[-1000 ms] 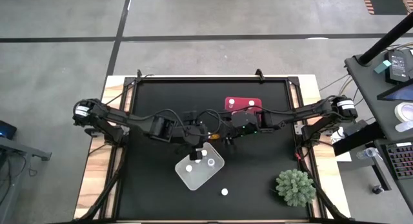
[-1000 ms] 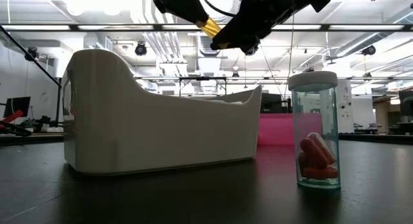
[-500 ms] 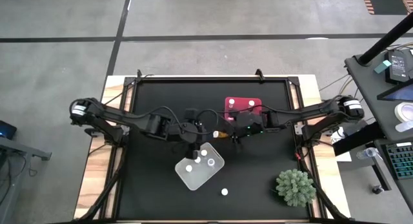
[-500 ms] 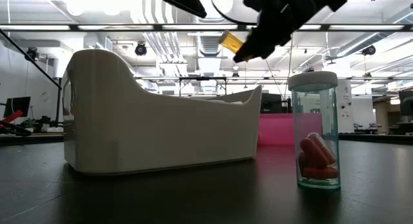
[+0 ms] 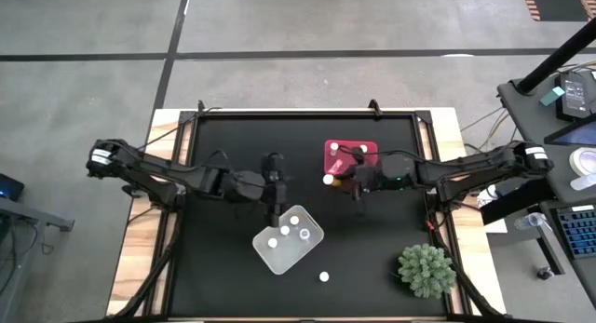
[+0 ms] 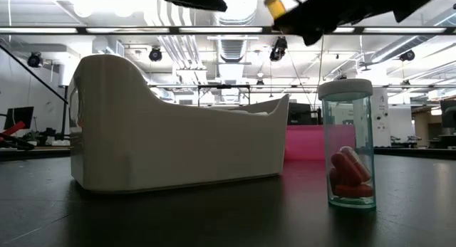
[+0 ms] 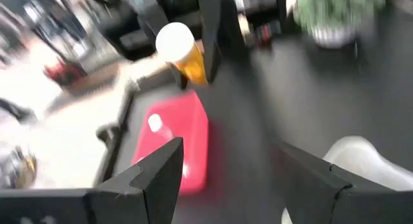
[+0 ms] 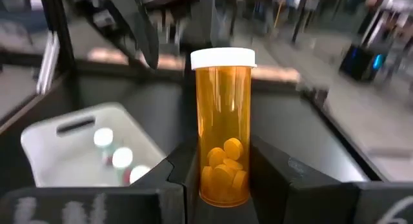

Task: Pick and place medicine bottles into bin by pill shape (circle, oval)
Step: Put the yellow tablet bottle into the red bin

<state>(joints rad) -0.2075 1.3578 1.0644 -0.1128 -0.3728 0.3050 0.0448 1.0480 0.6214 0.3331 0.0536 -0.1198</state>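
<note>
I am the right gripper [image 8: 222,179], and I am up in the air over the black table [image 5: 223,286], close to the red bin [image 5: 341,152]. My two fingers pinch an orange bottle [image 8: 223,130] low on its body, so its white cap sticks out past my tips and the small round pills inside show through the side. I think round pills go in the red bin, which already has two white caps in it, so that is why I am here.

The left gripper [image 7: 226,169] hangs near the white bin [image 5: 288,239] with its fingers spread wide and nothing in them. That bin has four bottles inside. One more bottle [image 6: 348,142] stands alone on the table near the green plant [image 5: 426,269], and it has long red pills in it.
</note>
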